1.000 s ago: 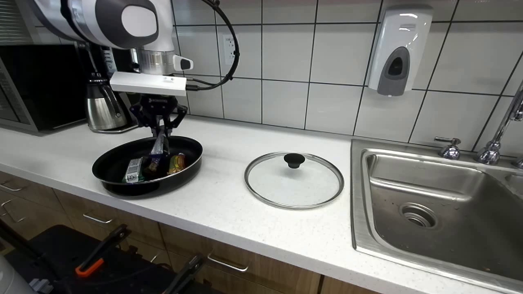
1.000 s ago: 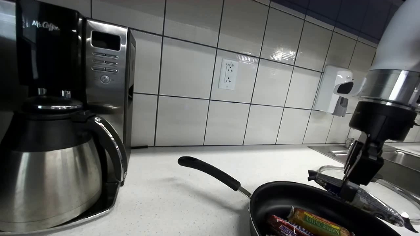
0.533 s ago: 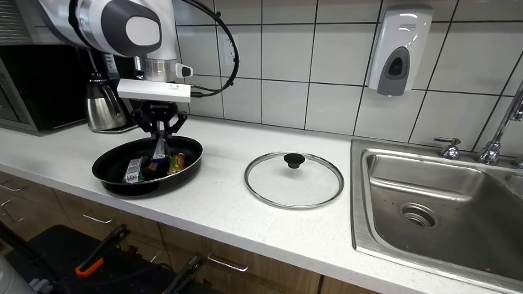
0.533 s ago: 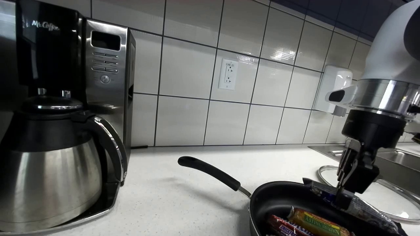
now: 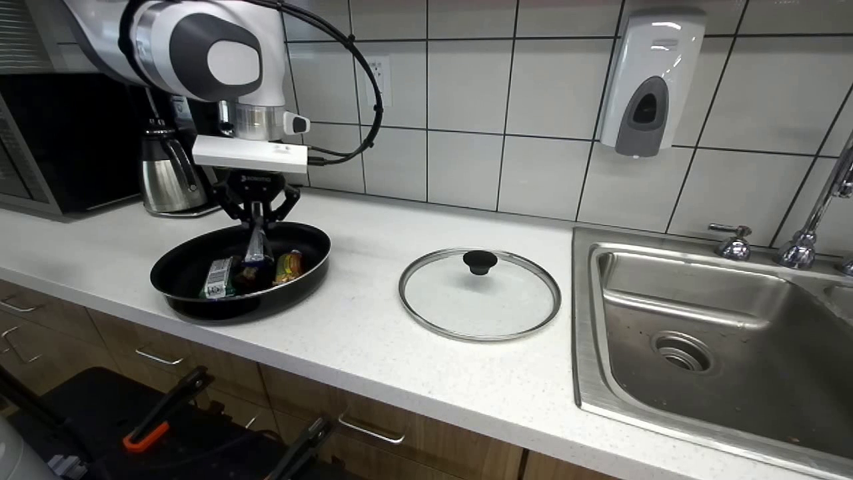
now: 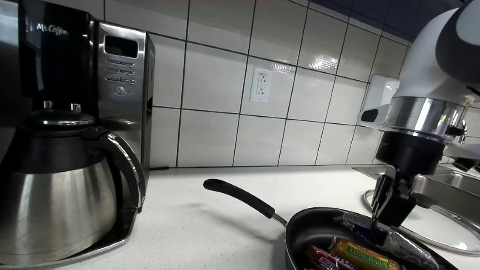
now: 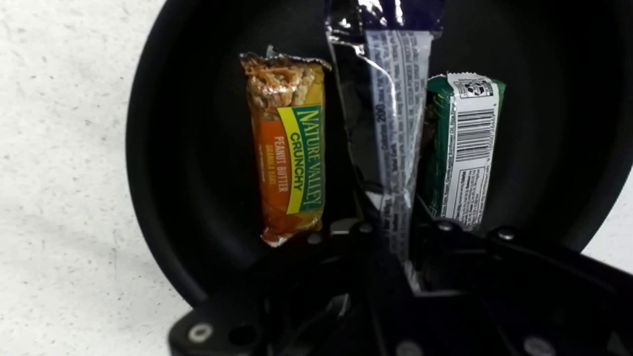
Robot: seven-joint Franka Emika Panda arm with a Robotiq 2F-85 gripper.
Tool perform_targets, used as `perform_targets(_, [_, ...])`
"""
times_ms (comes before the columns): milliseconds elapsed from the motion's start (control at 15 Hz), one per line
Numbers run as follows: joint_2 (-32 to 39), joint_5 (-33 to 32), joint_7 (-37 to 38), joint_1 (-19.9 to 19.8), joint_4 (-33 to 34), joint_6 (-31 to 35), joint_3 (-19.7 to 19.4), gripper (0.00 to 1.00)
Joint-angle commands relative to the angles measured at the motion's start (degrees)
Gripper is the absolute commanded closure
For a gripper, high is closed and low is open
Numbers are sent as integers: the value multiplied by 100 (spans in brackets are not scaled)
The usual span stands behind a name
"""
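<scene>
In an exterior view: purple-wrapped bar (image 5: 257, 249), pinched in the gripper (image 5: 257, 221), held within the outline of the black pan (image 5: 233, 308). In an exterior view: bar gripped partway along, long axis tilted; granola bar (image 6: 363, 255) just beside. In the wrist view: long axis set roughly parallel to granola bar and green-wrapped bar (image 7: 467, 153), seen between them (whether the pan's floor is touched cannot be told).

Brands and a number
In the wrist view, the orange wrapper (image 7: 292, 163) reads "NATURE VALLEY CRUNCHY PEANUT BUTTER"; toward its two o'clock, the dark wrapper (image 7: 399, 99) shows "200". In exterior views: "Mr. Coffee" on the coffee maker (image 6: 58, 63), nine o'clock; "SNICKERS" on the red wrapper (image 6: 325, 258), five o'clock; "ROBOTIQ" on the black housing (image 5: 253, 181).
</scene>
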Motion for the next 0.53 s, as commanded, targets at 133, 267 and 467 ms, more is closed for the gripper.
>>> perform_targets(133, [235,52,57,-253,242,-50,234,50])
perform_targets(267, [265,47,82,-284,289,-48,245,35])
perform_targets(467, [259,26,129,-331,314,5,241,12])
